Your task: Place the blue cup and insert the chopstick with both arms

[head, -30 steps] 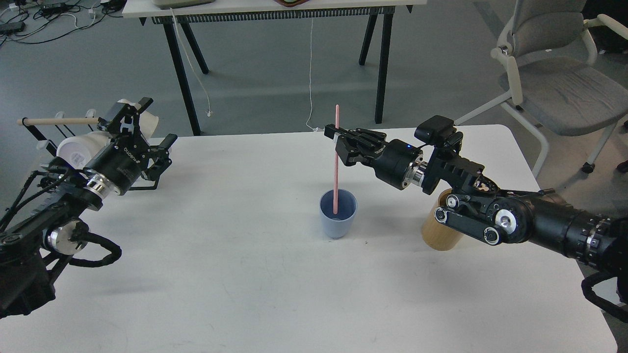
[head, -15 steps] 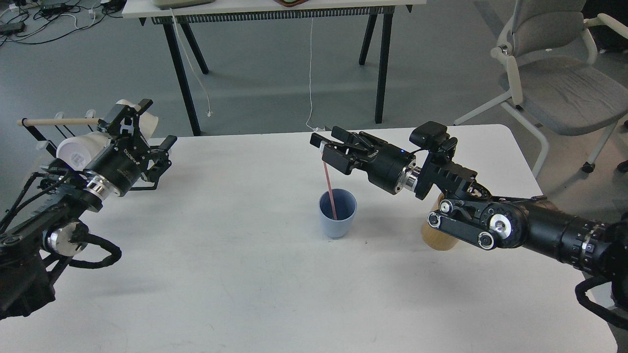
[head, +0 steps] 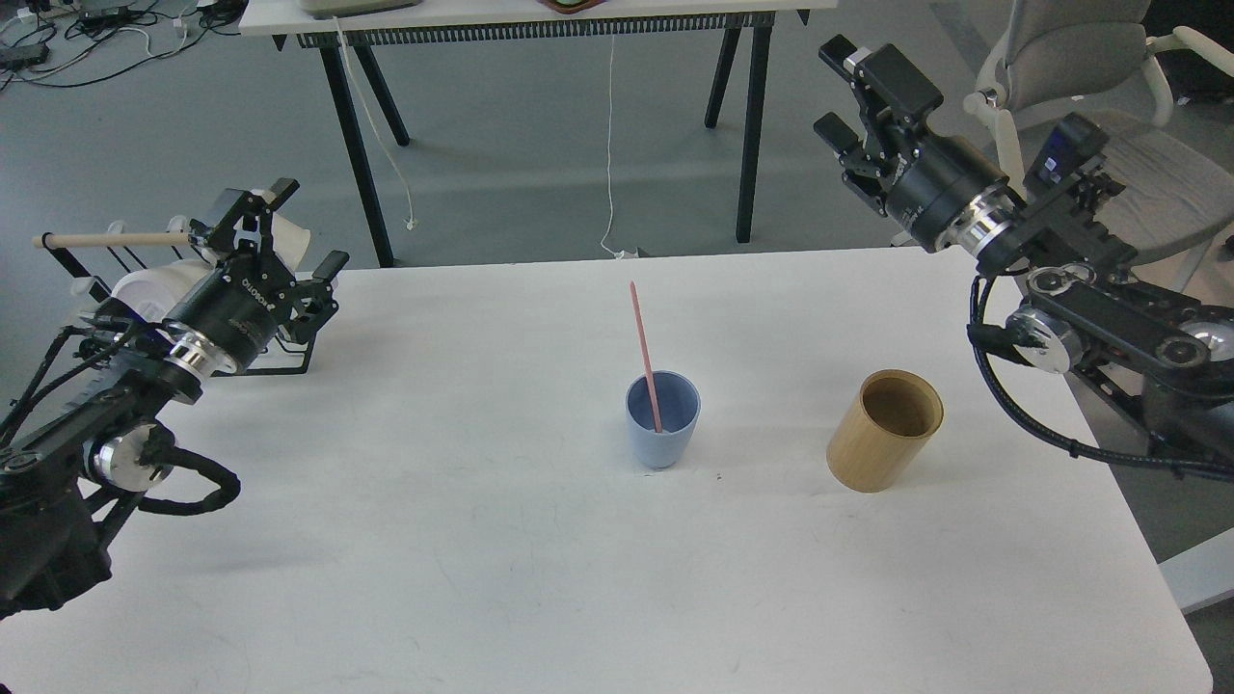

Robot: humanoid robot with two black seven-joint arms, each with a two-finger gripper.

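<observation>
cup: standing upright mid-table, well apart from both grippers
chopstick: sitting in the cup, leaning left, top end free
right gripper: hanging above the far right table edge, fingers spread, holding nothing
left gripper: hovering at the left edge, fingers spread, empty
wooden cylinder: standing right of the cup

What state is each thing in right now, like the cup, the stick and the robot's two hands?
blue cup: upright on the table, nothing gripping it.
chopstick: standing in the cup, leaning left, free of both hands.
wooden cylinder: upright, open top, looks empty.
left hand: open, holding nothing.
right hand: open, raised, holding nothing.
</observation>
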